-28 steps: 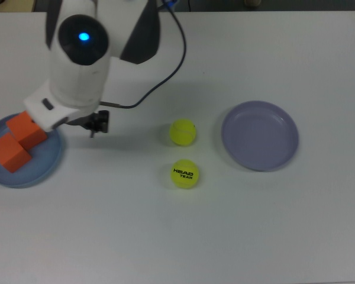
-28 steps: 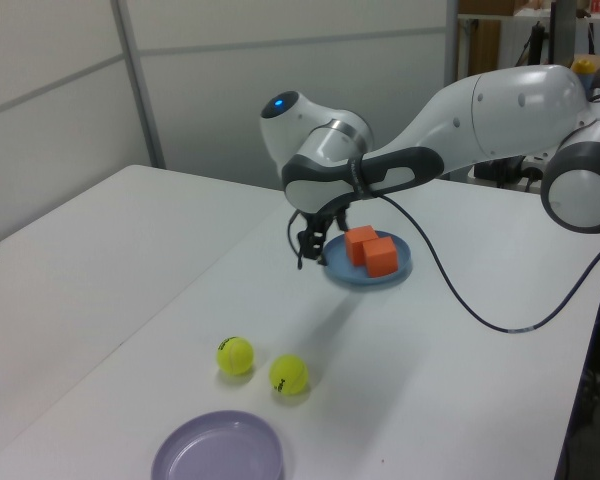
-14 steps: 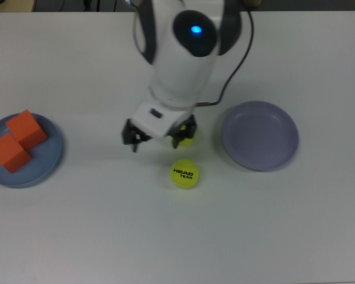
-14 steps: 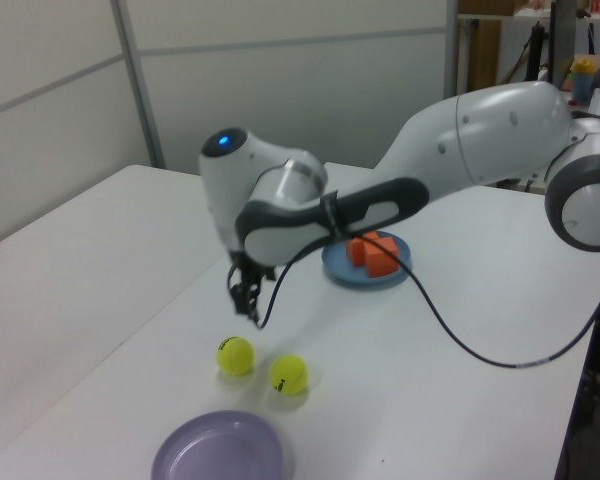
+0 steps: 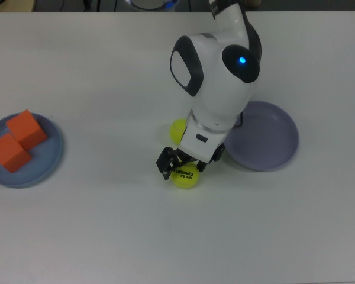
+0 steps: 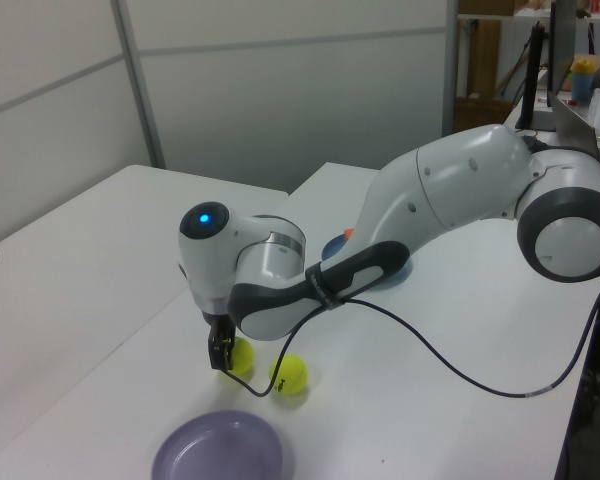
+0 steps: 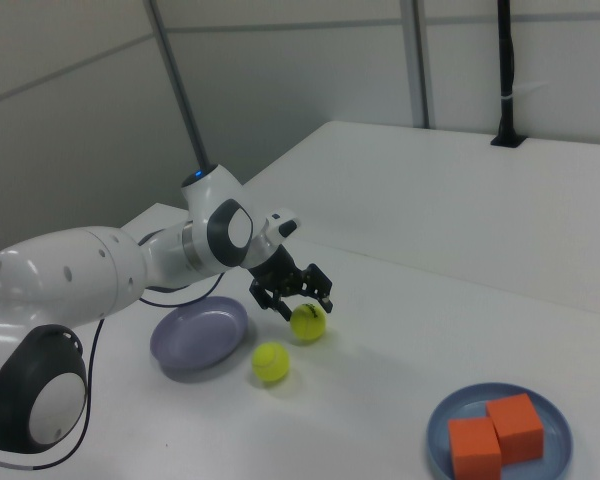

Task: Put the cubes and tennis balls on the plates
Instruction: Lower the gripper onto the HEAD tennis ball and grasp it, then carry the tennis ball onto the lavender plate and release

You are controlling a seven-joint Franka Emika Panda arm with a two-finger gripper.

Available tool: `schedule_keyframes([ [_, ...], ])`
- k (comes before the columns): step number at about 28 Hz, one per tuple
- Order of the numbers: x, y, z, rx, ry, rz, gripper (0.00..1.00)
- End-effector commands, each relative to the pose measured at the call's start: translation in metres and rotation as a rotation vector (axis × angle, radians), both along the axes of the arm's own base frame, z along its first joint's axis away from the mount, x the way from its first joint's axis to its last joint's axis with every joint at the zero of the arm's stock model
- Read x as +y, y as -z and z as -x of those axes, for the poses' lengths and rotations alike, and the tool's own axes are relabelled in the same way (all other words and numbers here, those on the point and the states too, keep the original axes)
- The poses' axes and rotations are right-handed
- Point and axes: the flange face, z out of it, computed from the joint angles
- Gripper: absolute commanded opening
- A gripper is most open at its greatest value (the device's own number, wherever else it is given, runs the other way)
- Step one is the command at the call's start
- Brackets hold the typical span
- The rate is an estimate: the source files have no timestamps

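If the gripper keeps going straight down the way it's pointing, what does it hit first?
Most likely the lettered tennis ball: the gripper hangs open just above it, fingers straddling its top. Depth is hard to judge, but nothing else seems to lie between them.

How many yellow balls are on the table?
2. One tennis ball lies right under the open gripper. The other tennis ball lies beside it, next to the purple plate. Neither is on a plate.
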Motion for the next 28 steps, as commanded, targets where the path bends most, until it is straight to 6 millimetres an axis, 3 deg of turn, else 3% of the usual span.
schedule_keyframes([
  [1, -0.003, 0.005, 0.001, -0.018, -0.004, 0.024, 0.83],
  [2, -0.003, 0.005, 0.001, -0.021, -0.007, 0.029, 0.47],
  [3, -0.003, 0.005, 0.001, -0.022, -0.006, 0.030, 0.25],
  [5, 0.001, 0.004, 0.003, -0.022, -0.008, 0.027, 0.00],
  [7, 0.014, 0.004, 0.008, -0.021, -0.014, 0.024, 0.00],
  [10, 0.017, -0.003, 0.009, -0.031, 0.001, 0.011, 0.00],
  [12, 0.026, -0.029, 0.014, -0.050, -0.001, -0.013, 0.00],
  [16, 0.049, -0.063, 0.039, 0.016, 0.016, -0.041, 0.00],
  [20, 0.079, -0.074, 0.063, 0.042, -0.016, -0.045, 0.00],
  [24, 0.103, -0.064, 0.086, 0.093, -0.022, -0.015, 0.10],
  [25, 0.109, -0.064, 0.091, 0.095, -0.019, -0.016, 0.22],
  [26, 0.117, -0.061, 0.097, 0.097, -0.005, -0.015, 0.63],
  [27, 0.121, -0.060, 0.101, 0.096, 0.005, -0.017, 0.89],
  [28, 0.125, -0.058, 0.104, 0.095, 0.017, -0.019, 1.00],
])
